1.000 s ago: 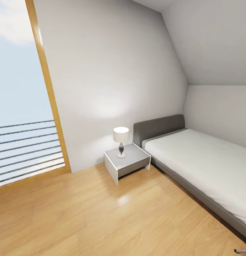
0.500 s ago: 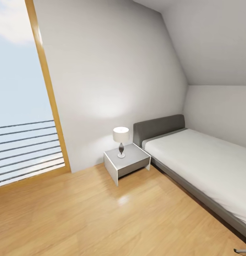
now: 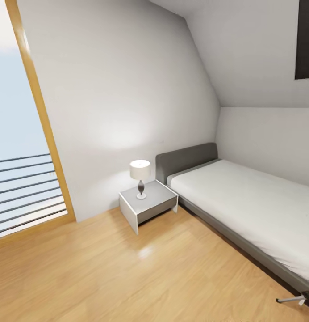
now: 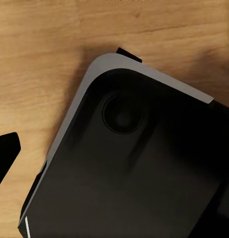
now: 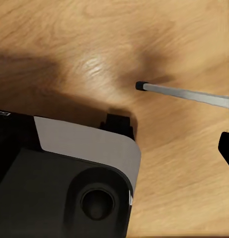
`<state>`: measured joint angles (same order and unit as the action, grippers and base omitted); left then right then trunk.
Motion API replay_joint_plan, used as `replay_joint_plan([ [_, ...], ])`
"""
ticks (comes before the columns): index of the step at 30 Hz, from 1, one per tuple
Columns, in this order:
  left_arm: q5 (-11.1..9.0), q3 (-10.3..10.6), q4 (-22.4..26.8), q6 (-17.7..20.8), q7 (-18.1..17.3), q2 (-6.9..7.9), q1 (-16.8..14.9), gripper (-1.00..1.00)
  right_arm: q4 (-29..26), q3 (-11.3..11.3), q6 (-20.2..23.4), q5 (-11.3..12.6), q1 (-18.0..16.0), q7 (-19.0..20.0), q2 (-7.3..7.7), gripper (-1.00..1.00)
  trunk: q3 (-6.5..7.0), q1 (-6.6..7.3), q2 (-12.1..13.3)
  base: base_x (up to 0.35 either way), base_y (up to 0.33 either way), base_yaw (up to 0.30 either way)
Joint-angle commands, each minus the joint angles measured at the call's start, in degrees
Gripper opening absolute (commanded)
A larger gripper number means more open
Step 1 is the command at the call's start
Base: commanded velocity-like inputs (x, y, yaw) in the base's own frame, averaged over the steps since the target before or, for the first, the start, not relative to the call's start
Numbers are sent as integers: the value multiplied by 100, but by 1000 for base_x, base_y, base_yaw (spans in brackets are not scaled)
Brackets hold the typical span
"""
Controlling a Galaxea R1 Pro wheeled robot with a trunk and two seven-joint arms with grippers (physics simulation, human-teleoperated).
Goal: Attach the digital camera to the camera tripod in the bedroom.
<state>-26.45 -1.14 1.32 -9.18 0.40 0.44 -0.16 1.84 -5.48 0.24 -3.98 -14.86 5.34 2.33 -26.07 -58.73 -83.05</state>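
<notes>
Head view: camera tripod [image 3: 294, 298] leg tip on the floor [image 3: 127, 277] beside the bed [image 3: 244, 205]; judged light, stiff, tippy, so hold near its head; digital camera unseen; both hands' state cannot be told.

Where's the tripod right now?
A silver leg of the camera tripod pokes into the head view's bottom right corner, on the wood floor beside the long near side of the bed. The right wrist view shows a leg tip too.

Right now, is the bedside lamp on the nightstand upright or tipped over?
Upright: the lamp stands on its base on the grey nightstand, shade level above the stem, beside the bed.
</notes>
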Motion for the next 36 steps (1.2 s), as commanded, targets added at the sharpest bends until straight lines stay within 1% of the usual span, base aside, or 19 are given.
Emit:
replay_joint_plan([
  [1,-1,-9,0,-14,4,0,-2,100,10,-32,2,-41,-8,11,0,100,-6,0,-3,0,0,-240],
  [9,-7,-9,0,-14,4,0,-2,100,10,-32,0,-41,-8,11,3,100,-6,0,-3,0,0,-232],
  [14,-11,-11,0,-14,4,0,-2,100,10,-32,-3,-41,-8,11,4,100,-6,0,-3,0,0,-121],
  [28,-69,-29,0,-14,4,0,-2,100,10,-32,2,-65,-8,11,-21,100,-6,0,-3,0,0,-25],
  [36,-82,-44,0,1,4,1,-2,100,10,-32,2,-73,-8,11,0,100,-6,0,-3,0,0,-1],
])
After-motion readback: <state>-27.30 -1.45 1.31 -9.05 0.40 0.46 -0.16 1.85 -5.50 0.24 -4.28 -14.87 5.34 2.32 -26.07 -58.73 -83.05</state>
